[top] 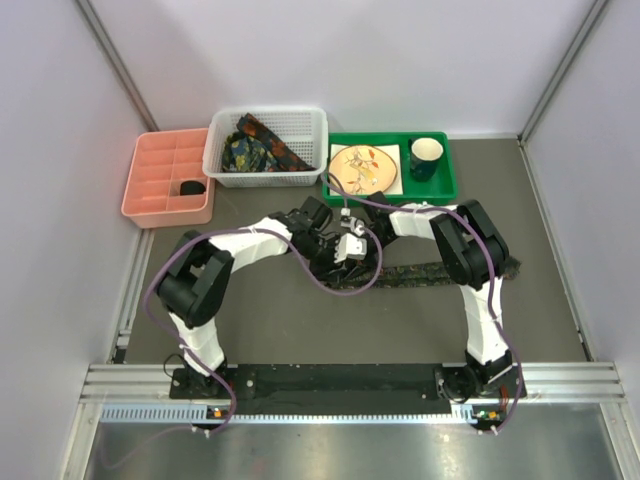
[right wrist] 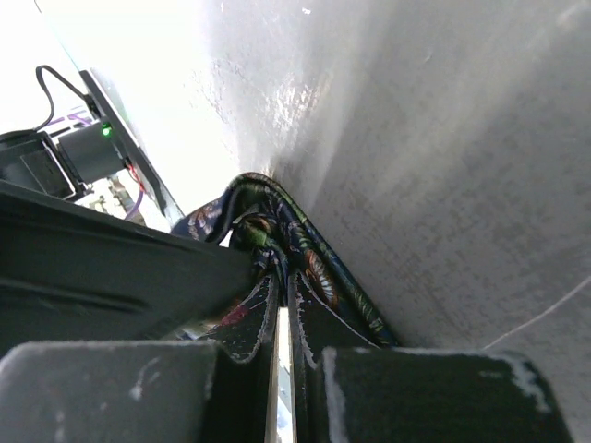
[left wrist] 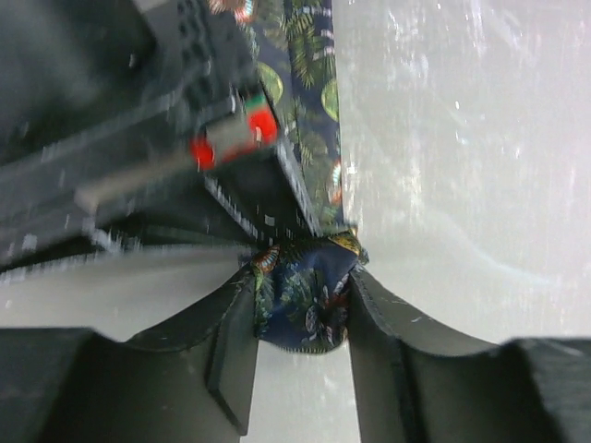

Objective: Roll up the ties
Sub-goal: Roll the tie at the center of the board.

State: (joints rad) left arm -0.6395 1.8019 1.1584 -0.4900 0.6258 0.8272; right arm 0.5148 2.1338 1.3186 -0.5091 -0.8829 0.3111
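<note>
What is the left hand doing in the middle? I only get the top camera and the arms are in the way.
Observer: Its wrist camera shows the left hand with a bunched-up end of the tie squeezed between its fingers.
Operator: And the other one?
Observer: The right hand is pinched shut on the same fabric, beside a curled fold.
Operator: What's printed on it?
Observer: Green leaves and orange bits on dark blue.
</note>
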